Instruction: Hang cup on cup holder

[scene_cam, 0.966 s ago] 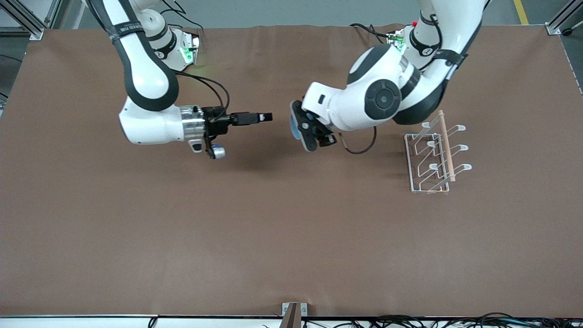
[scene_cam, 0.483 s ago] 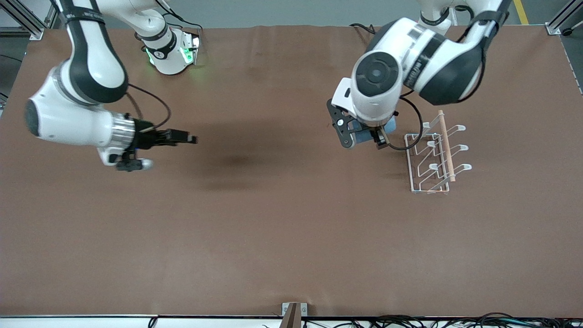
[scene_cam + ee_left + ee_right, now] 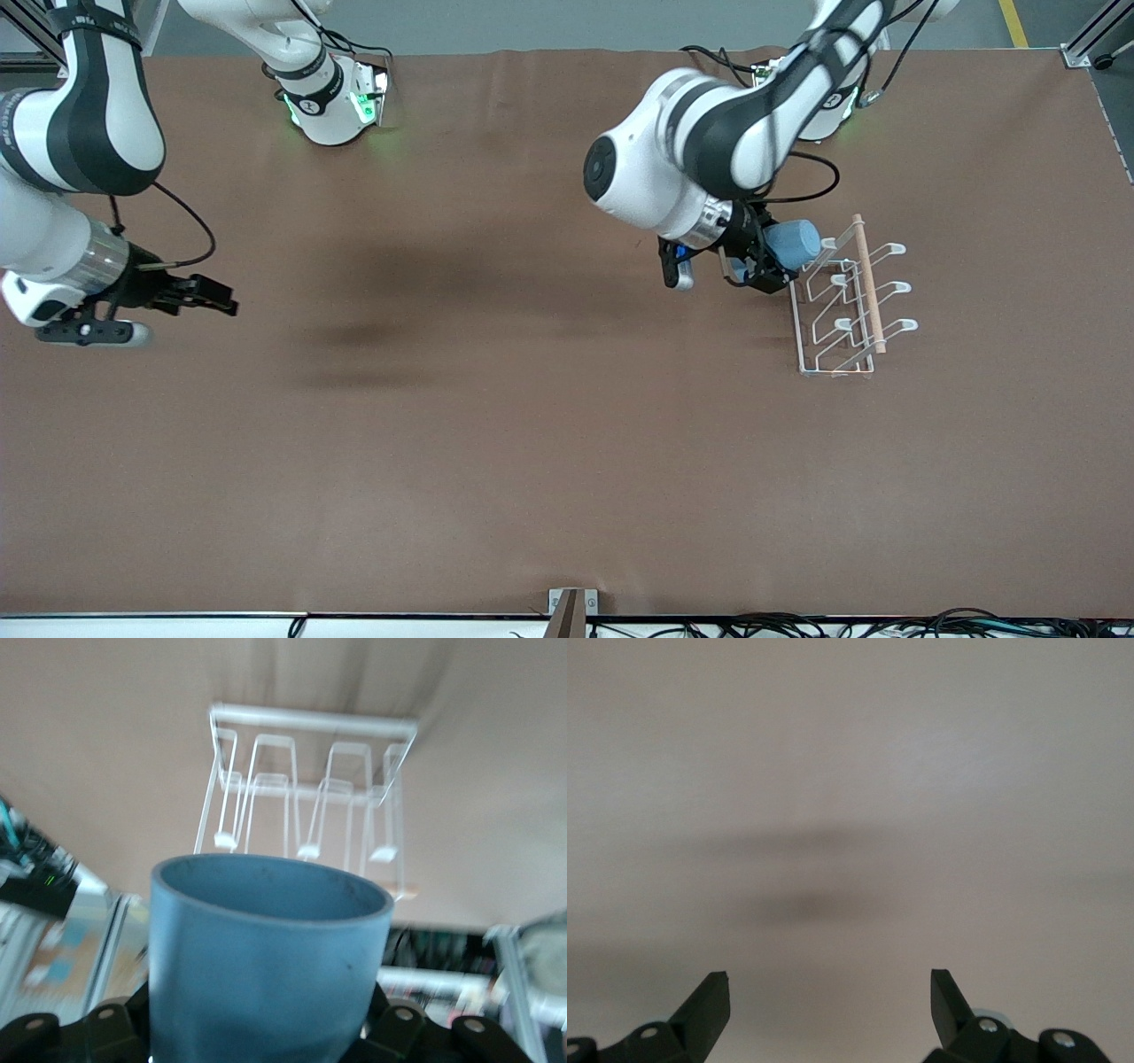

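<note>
Worktop [image 3: 532, 461]: brown, matte.
Cup: small blue-grey matte tumbler [image 3: 793, 244], carried from mid-worktop to the white wire rack [image 3: 846, 301], at its 10 o'clock.
Left gripper [image 3: 769, 266]: fingers clenched on tumbler, mouth facing prongs.
Right gripper [image 3: 221, 301]: fingers released, still withdrawing.
Meaning: hanging is imminent.

A high front camera looks down the whole table [image 3: 532, 461]; close wrist cameras look past their fingers, the left sharing the cup holder [image 3: 846, 297] [image 3: 310, 788] at twelve o'clock.

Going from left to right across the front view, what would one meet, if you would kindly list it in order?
Right gripper → left gripper holding the cup → cup holder.
</note>
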Available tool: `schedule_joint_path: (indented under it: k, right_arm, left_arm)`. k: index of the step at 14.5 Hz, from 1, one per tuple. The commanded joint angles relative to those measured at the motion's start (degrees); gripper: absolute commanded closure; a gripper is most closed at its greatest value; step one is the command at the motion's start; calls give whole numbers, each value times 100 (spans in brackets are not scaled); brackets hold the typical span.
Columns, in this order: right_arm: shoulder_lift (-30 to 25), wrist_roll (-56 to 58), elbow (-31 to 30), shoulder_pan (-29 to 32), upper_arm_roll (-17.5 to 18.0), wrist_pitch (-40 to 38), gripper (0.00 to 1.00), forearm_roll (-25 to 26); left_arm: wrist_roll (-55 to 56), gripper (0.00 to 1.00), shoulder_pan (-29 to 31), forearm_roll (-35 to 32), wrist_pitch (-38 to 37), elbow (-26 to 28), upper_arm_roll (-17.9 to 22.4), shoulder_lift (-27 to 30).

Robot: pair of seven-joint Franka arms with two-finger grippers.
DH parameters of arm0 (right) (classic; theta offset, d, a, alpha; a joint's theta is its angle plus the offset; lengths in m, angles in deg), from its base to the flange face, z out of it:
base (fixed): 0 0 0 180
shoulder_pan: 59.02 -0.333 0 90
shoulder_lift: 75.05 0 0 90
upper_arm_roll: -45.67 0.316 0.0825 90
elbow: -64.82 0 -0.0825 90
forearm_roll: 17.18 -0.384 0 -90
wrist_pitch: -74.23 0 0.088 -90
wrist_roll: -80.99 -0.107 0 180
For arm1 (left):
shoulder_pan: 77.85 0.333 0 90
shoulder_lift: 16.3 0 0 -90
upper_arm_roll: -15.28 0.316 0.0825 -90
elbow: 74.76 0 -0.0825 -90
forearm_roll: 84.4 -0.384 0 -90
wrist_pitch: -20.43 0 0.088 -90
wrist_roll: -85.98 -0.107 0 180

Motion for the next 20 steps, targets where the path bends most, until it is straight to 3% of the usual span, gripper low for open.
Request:
schedule_joint_path:
  k: [1, 3, 6, 12, 20]
  right_arm:
    - [-474, -168, -75, 44, 73, -29, 0, 413]
    - [-484, -667, 291, 61, 73, -387, 0, 431]
    - [-344, -723, 1513, 342, 73, -1793, 0, 413]
    - [-343, -608, 2279, 607, 100, -2137, 0, 273]
    - [-299, -573, 2316, 615, 100, -2332, 0, 88]
  left_arm:
    - [289, 100, -44, -1016, -533, 323, -3, -607]
    - [439, 100, 104, -1667, -676, 726, 33, -811]
    - [404, 100, 430, -2248, -676, 1061, 50, -828]
    - [386, 100, 632, -2750, -702, 1203, 59, -995]
    - [439, 99, 659, -2909, -702, 1185, 287, -1364]
